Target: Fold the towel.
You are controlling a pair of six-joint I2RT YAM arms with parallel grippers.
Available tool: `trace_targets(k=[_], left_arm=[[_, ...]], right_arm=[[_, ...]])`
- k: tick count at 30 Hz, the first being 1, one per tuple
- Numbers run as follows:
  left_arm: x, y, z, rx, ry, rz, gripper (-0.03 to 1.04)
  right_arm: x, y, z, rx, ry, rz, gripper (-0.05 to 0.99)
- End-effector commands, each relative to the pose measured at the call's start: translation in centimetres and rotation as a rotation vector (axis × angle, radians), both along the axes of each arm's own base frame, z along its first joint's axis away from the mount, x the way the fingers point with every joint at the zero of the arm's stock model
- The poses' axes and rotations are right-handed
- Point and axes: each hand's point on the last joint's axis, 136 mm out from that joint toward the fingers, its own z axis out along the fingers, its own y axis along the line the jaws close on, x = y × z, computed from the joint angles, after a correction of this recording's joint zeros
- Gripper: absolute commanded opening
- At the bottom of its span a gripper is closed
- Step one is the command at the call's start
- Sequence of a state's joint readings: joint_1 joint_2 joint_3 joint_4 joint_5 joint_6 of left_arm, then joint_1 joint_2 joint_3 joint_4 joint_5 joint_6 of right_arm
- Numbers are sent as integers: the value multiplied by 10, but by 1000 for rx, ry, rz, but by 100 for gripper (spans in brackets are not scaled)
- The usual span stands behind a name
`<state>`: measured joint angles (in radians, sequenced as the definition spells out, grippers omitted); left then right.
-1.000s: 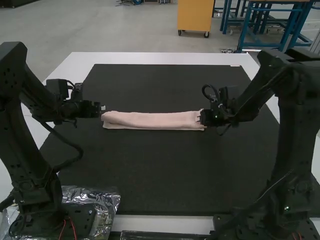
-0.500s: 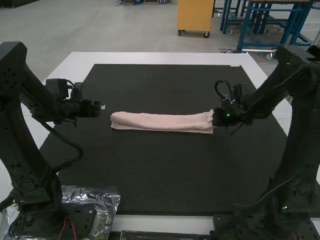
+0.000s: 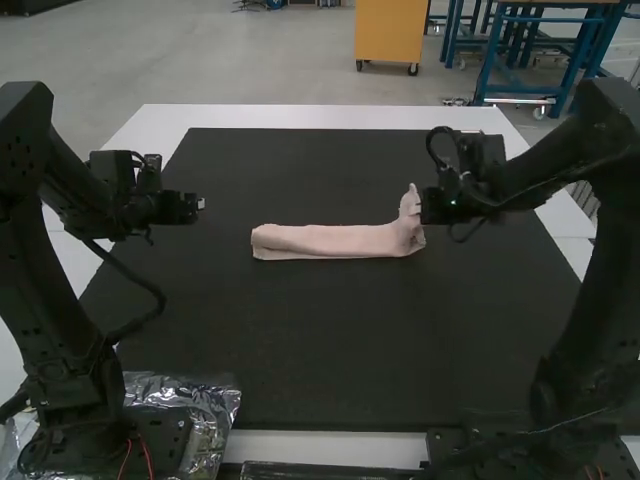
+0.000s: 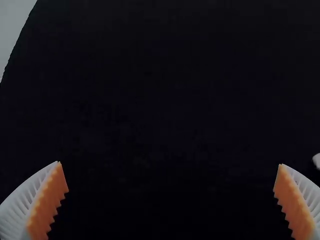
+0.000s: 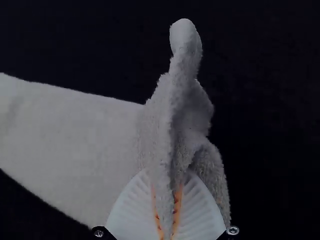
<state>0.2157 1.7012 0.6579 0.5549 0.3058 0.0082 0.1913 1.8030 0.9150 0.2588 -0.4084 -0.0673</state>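
Pink terry towel (image 3: 325, 241), a long folded strip (its fuzzy end lifted), is pinched by the right gripper (image 3: 419, 206). The left gripper (image 3: 203, 205) holds its orange-padded jaws wide.

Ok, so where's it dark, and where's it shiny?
High view: brighter, with glints on the crinkly plastic; left wrist view: very dark, the mat nearly black, though the orange pads stand out; right wrist view: dark around the pale towel, shadows in its bunched folds.
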Motion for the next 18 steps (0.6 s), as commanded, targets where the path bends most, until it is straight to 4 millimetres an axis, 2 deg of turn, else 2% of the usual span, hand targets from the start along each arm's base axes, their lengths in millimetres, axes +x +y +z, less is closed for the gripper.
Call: trace_targets(k=[1,5,11,18], left_arm=[[6,6,9,47,-29,6,97],[7,6,11,52,-41,5,97],[8,6,17,55,-59,6,97],[7,6,16,56,-58,6,97]], right_arm=[[-1,41,18,44,-20,59,-2],[-9,83,15,58,-12,125,-2],[-15,130,5,63,7,200,-2],[-19,183,3,73,-13,286,-2]])
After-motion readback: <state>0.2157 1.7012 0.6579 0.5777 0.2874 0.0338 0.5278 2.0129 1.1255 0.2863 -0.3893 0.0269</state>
